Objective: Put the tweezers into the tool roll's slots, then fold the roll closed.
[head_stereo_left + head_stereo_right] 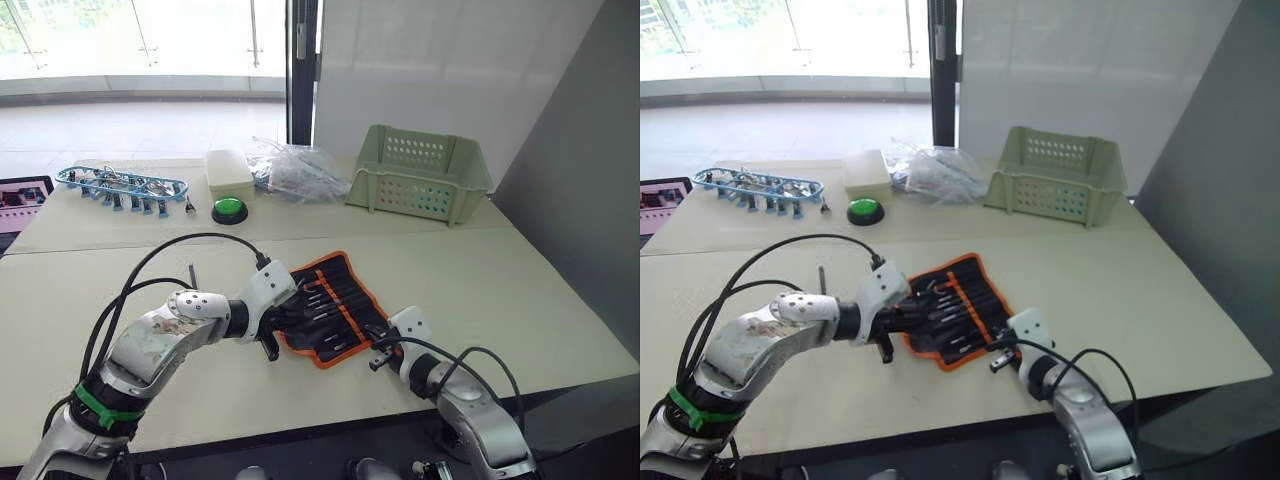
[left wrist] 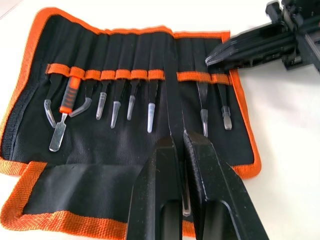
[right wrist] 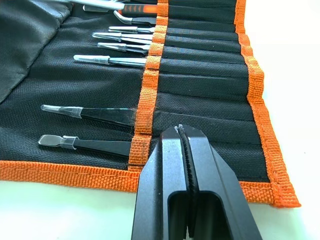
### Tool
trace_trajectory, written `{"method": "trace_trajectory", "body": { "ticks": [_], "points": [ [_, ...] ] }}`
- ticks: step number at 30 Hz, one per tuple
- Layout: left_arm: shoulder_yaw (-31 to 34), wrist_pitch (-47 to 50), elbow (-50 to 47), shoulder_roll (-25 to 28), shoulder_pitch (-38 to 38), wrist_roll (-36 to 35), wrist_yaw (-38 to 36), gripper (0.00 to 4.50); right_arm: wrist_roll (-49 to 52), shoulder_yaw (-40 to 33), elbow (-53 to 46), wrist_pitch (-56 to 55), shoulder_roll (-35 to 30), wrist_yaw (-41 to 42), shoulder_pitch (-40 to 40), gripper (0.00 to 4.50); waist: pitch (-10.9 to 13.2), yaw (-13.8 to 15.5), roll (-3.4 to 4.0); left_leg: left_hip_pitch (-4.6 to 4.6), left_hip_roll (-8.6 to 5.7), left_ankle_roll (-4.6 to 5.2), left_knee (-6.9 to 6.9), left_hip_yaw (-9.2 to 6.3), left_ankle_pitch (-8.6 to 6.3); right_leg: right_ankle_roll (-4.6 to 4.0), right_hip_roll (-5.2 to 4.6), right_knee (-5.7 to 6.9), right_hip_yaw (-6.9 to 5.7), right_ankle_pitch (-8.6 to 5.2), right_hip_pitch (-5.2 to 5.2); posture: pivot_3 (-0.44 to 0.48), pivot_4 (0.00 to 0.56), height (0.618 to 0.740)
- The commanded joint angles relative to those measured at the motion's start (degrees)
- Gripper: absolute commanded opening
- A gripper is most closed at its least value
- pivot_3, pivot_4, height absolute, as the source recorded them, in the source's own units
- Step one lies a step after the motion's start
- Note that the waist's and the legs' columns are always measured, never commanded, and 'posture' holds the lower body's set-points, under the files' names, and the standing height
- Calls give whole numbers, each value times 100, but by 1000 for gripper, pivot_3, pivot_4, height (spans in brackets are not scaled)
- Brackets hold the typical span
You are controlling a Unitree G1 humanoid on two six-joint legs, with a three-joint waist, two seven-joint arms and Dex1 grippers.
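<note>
The tool roll [image 1: 345, 285] lies unrolled on the table in front of me, black with orange edging. Several tweezers [image 2: 151, 105] sit tucked under its orange band [image 3: 145, 107], their capped tips showing. My left gripper [image 2: 179, 137] is shut on one black tweezer [image 2: 172, 100], which points up across the band between two filled slots. I cannot tell whether its tip is inside a pocket. My right gripper [image 3: 181, 130] is shut with nothing in it and rests on the roll's edge at the right end [image 1: 378, 345]. The roll's side flap [image 2: 75, 190] lies opened outward.
A pale green basket [image 1: 420, 175] stands at the back right. A clear plastic bag [image 1: 295, 170], a cream box [image 1: 228, 170] and a green button [image 1: 229, 209] are behind the roll. The blue rack of clips [image 1: 120, 185] is far left. A small dark tool [image 1: 192, 272] lies left of my left arm.
</note>
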Motion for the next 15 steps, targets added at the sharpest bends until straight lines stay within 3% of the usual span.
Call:
{"method": "trace_trajectory", "body": {
  "ticks": [1,15],
  "points": [
    [-331,5,60,35,-323,261,-147,23,-190,11,583,523,-15,-262,323,0,0,7,-2,0,-1,25,0,0,14,0,0,0,1,0,1,0,150,721],
    [-1054,-179,651,-209,-743,940,-379,23,-217,35,492,528,55,-393,431,0,4,16,-14,-2,-5,32,1,-3,19,0,4,21,11,1,0,0,150,721]
  ]
}}
